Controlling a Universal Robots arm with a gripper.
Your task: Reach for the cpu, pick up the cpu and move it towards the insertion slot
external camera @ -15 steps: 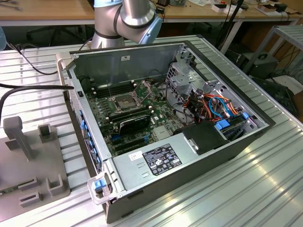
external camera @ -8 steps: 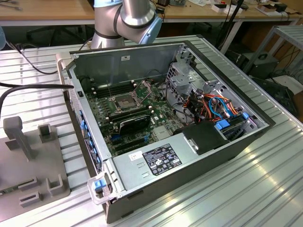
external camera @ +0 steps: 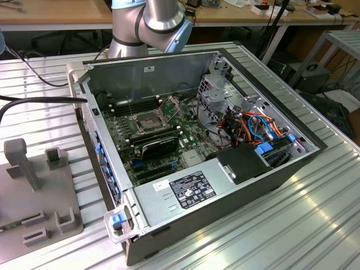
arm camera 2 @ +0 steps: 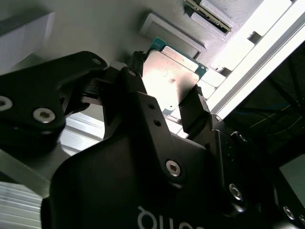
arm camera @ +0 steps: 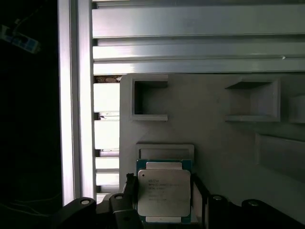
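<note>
Black gripper (arm camera 2: 166, 84) fingers (arm camera 2: 138, 82) are clamped on the flat silver-grey square cpu (arm camera 2: 171, 76) at its edges, where slippage or tilt could be caused by so narrow a hold.

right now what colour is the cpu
The cpu is silver-grey, green-rimmed; clearest in the first wrist view.

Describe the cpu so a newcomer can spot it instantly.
In the first wrist view, find the pale grey plastic fixture plate beside the ribbed aluminium table. There the black claw grips the cpu. It is a flat square chip with a dull silver face and green rim; the plate's square pockets nearby are empty grey recesses.
</note>
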